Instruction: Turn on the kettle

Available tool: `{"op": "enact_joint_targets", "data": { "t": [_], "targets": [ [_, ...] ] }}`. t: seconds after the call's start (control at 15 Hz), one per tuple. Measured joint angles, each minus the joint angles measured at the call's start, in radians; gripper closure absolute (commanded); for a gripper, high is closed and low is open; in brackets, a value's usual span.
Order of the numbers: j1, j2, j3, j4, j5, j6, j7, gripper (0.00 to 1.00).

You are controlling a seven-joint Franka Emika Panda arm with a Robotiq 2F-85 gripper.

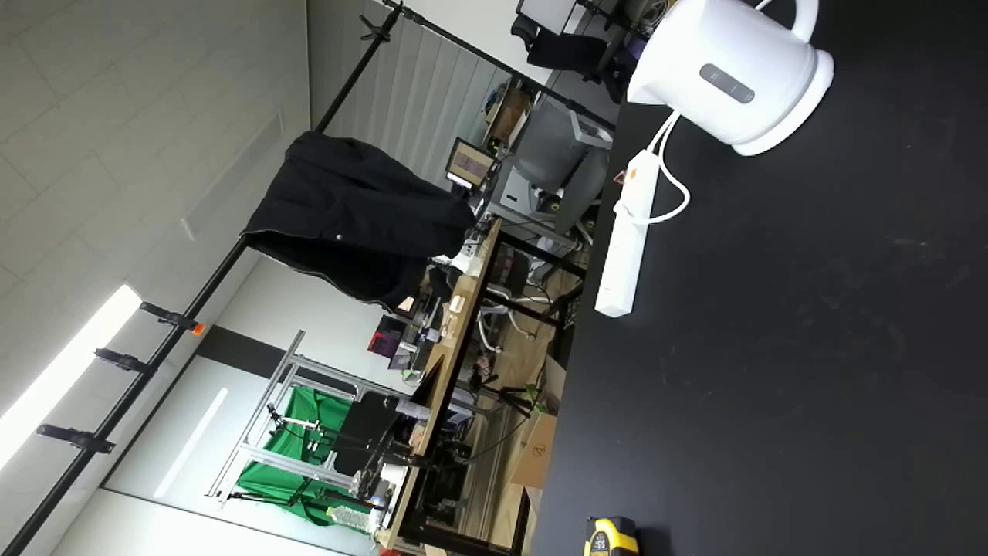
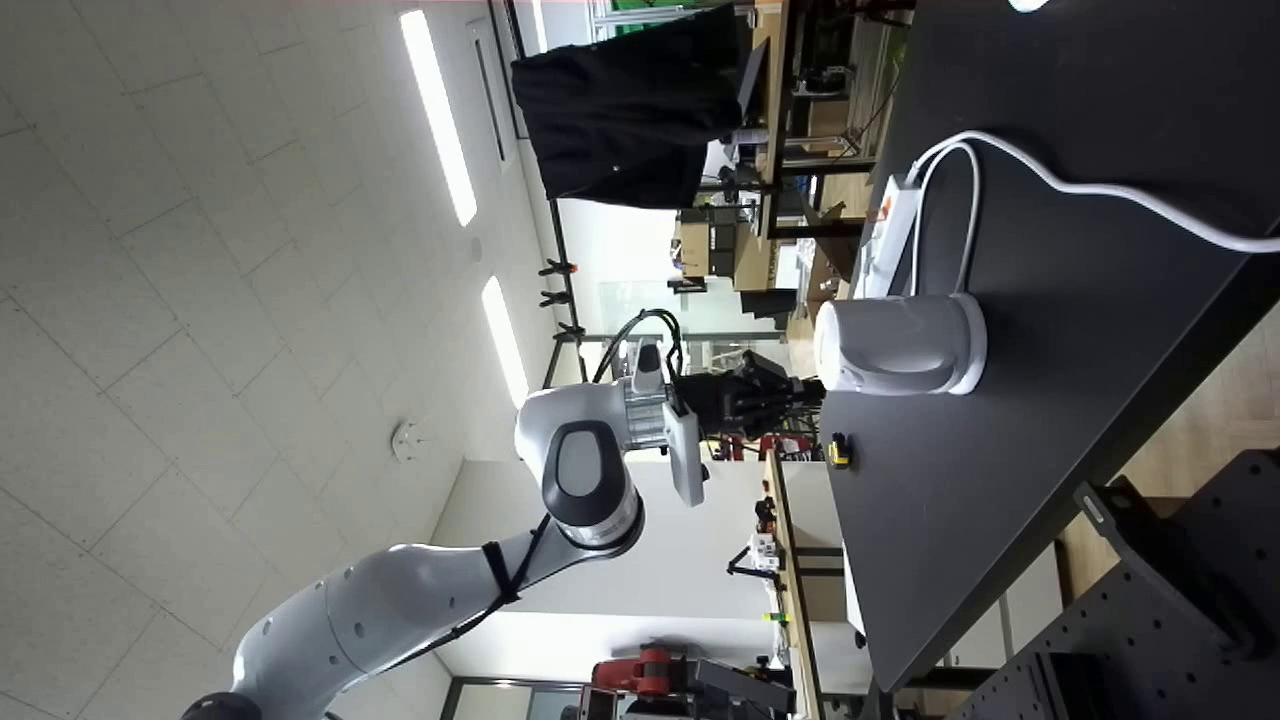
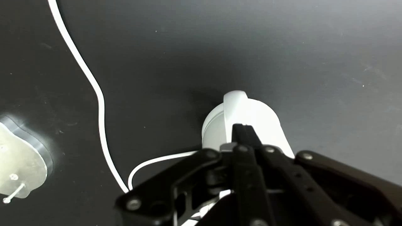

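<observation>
White plastic kettle (image 1: 695, 46) stands upright on its round base (image 1: 799, 112) on the black tabletop (image 1: 810, 347); both exterior views lie turned on their side. Grey oblong mark (image 1: 727, 83) on its wall. Spout (image 1: 644, 94) on the side towards the power strip (image 1: 627, 247), which is long, white and near the kettle; loop handle (image 1: 805, 19) on the side away from the spout. Fingers (image 3: 252, 138): clenched, tips together, aimed down at the kettle's top by the handle. In an exterior view the robot arm (image 2: 590, 460) brings them about level with the kettle's upper end; whether they touch it cannot be told from these angles. Thin white cord (image 2: 976, 200) loops between strip and kettle; thicker white cable (image 2: 1130, 192) leaves the strip's end and crosses the tabletop to its edge. Wrist view: the cable makes a long bend to one side of the kettle. Yellow-and-black tape measure (image 2: 838, 450) lies well apart from the kettle, near a tabletop edge. Pale object (image 3: 23, 160) with a rounded outline, cut off by the wrist view's border; identity unclear. Background: black garment (image 1: 363, 208) draped over a black pole (image 1: 212, 286), green cloth (image 1: 324, 417) beyond it.
</observation>
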State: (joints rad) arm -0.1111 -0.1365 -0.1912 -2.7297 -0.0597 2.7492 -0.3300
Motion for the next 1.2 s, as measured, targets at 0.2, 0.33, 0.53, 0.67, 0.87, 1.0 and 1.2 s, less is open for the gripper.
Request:
{"op": "enact_joint_targets", "data": {
  "t": [0.2, 0.33, 0.53, 0.67, 0.87, 1.0, 1.2],
  "targets": [
    [-0.002, 0.037, 0.0, 0.01, 0.003, 0.019, 0.0, 1.0],
    [-0.002, 0.055, 0.0, 0.016, 0.006, 0.029, 0.0, 1.0],
    [-0.002, 0.075, 0.001, 0.022, 0.022, 0.043, -0.005, 1.0],
    [-0.001, 0.085, 0.002, 0.023, 0.033, 0.054, -0.007, 1.0],
    [-0.001, 0.101, 0.009, 0.025, 0.052, 0.07, -0.018, 1.0],
    [-0.001, 0.114, 0.016, 0.025, 0.067, 0.086, -0.026, 1.0],
    [-0.001, 0.131, 0.028, 0.026, 0.089, 0.111, -0.038, 1.0]
  ]
}}
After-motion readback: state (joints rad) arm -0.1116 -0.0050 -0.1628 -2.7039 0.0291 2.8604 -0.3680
